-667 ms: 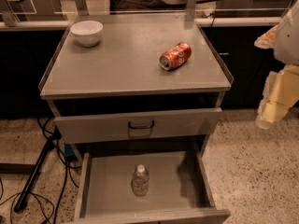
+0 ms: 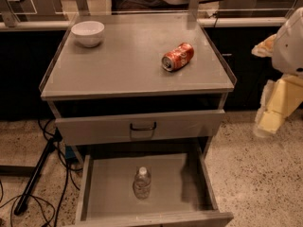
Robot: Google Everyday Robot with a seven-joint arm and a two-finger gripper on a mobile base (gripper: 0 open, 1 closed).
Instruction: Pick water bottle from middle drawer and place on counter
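The water bottle (image 2: 142, 182), clear with a white cap, stands upright near the middle of the open middle drawer (image 2: 109, 183), which is pulled out at the bottom of the view. The counter (image 2: 128, 65) is the flat grey cabinet top above it. My gripper (image 2: 272, 115) hangs at the right edge of the view, beside the cabinet above the height of the closed drawer front, well to the right of and above the bottle. It holds nothing that I can see.
An orange-red soda can (image 2: 178, 56) lies on its side on the counter's right half. A white bowl (image 2: 88, 33) sits at the counter's back left corner. A closed drawer front with a black handle (image 2: 143, 126) is above the open drawer. Cables and a black stand leg (image 2: 33, 178) lie on the floor at left.
The gripper has shifted slightly at the right edge of the view. The bottle, can and bowl have not moved.
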